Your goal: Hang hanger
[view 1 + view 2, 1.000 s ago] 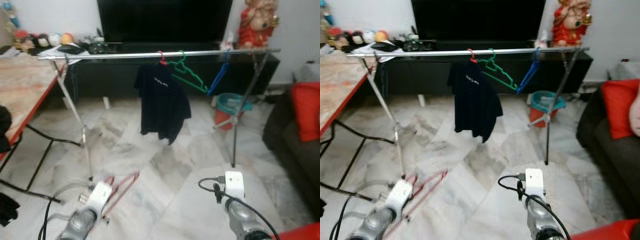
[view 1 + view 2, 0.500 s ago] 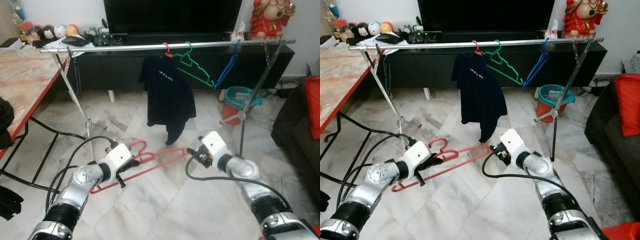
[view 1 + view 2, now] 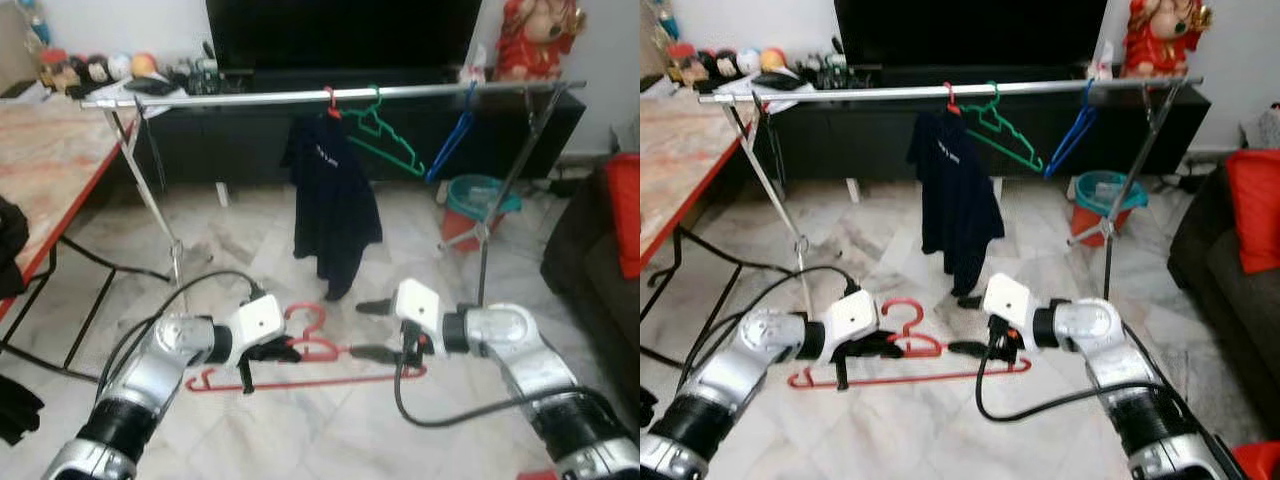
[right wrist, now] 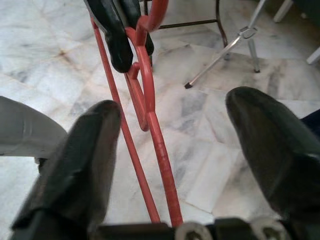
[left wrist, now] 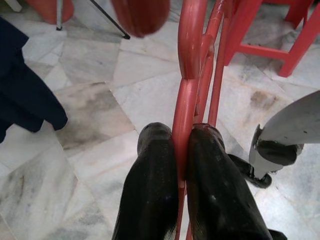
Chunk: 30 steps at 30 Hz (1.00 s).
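A bare red hanger (image 3: 310,372) hangs level above the floor, hook up. My left gripper (image 5: 180,145) is shut on its left shoulder bar, just beside the neck. My right gripper (image 4: 176,102) is open at the hanger's right end, and the red bars (image 4: 150,110) run between its two spread fingers (image 4: 85,150) without touching them. Beyond stands a silver clothes rail (image 3: 330,95) carrying a black shirt (image 3: 335,200) on a red hanger, a green hanger (image 3: 385,145) and a blue hanger (image 3: 452,135).
A marble-topped table with a red edge (image 3: 50,160) stands at the left. A black TV unit (image 3: 250,150) is behind the rail. A teal and orange bucket (image 3: 483,200) sits by the rail's right legs. A dark sofa with a red cushion (image 3: 625,210) is at the right.
Both arms have come up from low in the picture. The hanger has swung from slanted to level. My right gripper has moved in around its right end.
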Tool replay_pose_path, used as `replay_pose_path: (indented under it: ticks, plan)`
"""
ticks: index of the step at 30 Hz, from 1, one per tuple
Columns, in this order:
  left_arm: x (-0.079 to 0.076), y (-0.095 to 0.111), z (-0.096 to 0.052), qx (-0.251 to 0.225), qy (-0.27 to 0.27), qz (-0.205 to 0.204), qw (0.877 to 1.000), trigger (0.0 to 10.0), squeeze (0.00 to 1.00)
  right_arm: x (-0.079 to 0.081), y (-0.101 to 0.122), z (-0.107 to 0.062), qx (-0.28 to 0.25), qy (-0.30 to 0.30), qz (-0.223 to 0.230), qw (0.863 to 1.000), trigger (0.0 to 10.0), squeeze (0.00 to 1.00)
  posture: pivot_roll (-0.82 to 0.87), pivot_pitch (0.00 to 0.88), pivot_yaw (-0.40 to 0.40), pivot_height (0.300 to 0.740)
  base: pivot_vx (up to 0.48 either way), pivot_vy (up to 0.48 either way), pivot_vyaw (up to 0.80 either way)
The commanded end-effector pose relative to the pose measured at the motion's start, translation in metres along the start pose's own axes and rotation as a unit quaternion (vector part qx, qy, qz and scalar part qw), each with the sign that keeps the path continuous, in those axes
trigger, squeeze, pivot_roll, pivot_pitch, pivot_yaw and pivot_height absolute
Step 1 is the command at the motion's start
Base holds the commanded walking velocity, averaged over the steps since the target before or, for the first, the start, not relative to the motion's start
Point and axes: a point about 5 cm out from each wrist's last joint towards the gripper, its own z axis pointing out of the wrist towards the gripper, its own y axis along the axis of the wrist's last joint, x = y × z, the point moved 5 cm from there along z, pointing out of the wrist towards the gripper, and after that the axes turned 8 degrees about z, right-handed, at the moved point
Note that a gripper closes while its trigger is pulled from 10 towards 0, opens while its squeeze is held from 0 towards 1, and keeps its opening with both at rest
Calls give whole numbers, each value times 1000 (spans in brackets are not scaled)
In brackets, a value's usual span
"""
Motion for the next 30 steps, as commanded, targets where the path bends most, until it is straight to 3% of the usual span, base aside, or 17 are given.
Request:
replay_pose_path:
  ticks: [1,2,3,30]
  plan:
    - [2,2,-2,5,-9,15,1000,10000,0,3,1,3,5,14,-5,1000,10000,875,87,0,6,740,0,0,0]
    - [2,2,-2,5,-11,18,1000,10000,0,4,-1,3,6,20,-2,1000,10000,165,91,0,4,740,0,0,0]
    - [3,4,-3,4,-12,20,1000,10000,0,8,-2,4,9,33,7,999,10000,0,93,0,3,740,0,0,0]
    - [-2,19,7,-36,-41,46,997,10000,0,28,-17,22,7,89,57,994,10000,0,106,0,-8,740,0,0,0]
